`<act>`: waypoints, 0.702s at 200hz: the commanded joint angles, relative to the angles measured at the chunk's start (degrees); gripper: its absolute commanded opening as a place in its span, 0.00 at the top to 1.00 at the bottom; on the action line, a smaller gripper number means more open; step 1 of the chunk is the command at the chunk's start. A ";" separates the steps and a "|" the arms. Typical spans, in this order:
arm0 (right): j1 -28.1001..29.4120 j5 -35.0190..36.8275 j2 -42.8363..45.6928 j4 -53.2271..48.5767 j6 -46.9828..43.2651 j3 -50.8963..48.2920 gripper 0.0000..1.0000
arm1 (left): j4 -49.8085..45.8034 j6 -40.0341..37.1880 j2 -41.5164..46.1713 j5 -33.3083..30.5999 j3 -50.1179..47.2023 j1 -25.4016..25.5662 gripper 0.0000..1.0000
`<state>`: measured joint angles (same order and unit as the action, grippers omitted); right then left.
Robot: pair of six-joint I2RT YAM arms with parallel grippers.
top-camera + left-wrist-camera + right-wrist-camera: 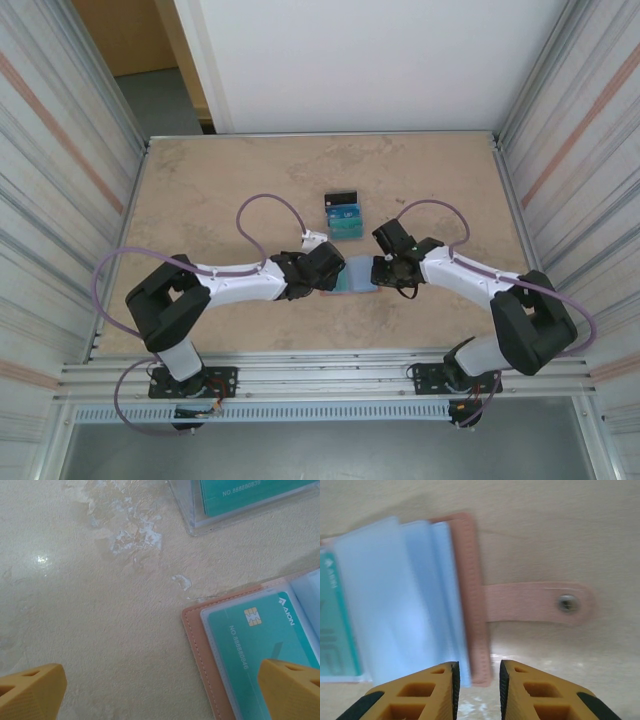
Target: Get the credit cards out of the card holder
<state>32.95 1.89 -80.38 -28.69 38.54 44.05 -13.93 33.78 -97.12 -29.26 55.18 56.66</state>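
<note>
Since the right gripper (479,670) has its fingers (420,700) slightly apart and empty, the salmon folding card holder (470,580) just past their tips could flop shut over the teal plastic card (255,645) under the wide-apart fingers of the left gripper (160,675).

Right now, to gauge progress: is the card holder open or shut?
Open: card holder lies spread, clear sleeves fanned, snap tab unfastened, teal card inside.

One card holder (355,275), four credit cards (344,214): black, blue, two teal.

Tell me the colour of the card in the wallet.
Teal-green card, clearest in left wrist view.
</note>
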 commanded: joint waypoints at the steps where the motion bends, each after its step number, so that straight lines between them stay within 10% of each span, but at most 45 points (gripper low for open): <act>1: -1.45 4.46 4.84 -4.62 0.92 -0.15 0.70 | -1.97 1.65 0.99 -2.33 0.30 0.43 0.01; 140: 4.99 -13.28 -9.87 7.24 1.69 11.05 0.91 | 0.28 0.20 2.09 -0.40 -3.76 -1.55 0.01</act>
<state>37.58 -7.31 -86.48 -23.68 39.03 51.94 -14.76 34.22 -95.09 -29.69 51.77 55.46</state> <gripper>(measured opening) 0.091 0.986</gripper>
